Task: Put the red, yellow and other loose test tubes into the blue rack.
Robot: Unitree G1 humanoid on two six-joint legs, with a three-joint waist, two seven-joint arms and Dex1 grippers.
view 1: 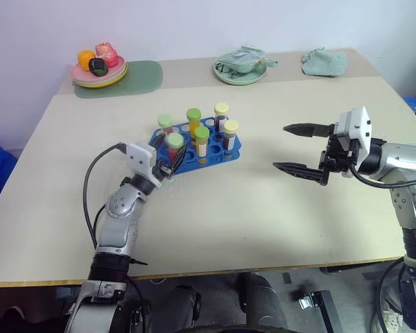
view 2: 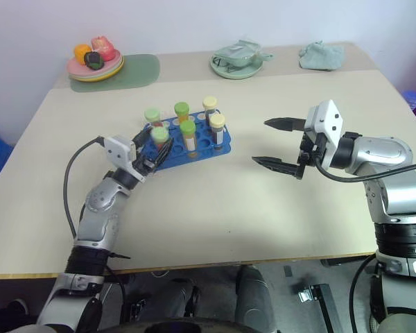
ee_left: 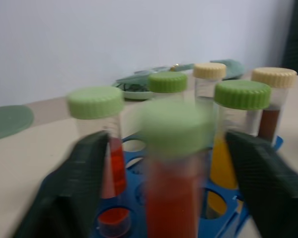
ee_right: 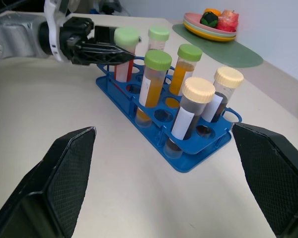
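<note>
Standing capped in the perforated blue rack [view 1: 201, 149] mid-table [view 1: 229, 222] are six smooth clear test tubes [ee_right: 193, 111]. Left pincer [view 1: 170, 165] flanks a red one, fingers apart; right pincer [view 1: 301, 149] gapes nearby. Plates [view 1: 99, 73] sit behind.

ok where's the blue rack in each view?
Left eye: rack left of centre, at the left end effector.
Right eye: rack again left of centre.
Left wrist: rack close up, between the fingers.
Right wrist: rack ahead of the right end effector.
Shared landmark: green mat beyond the rack.
</note>
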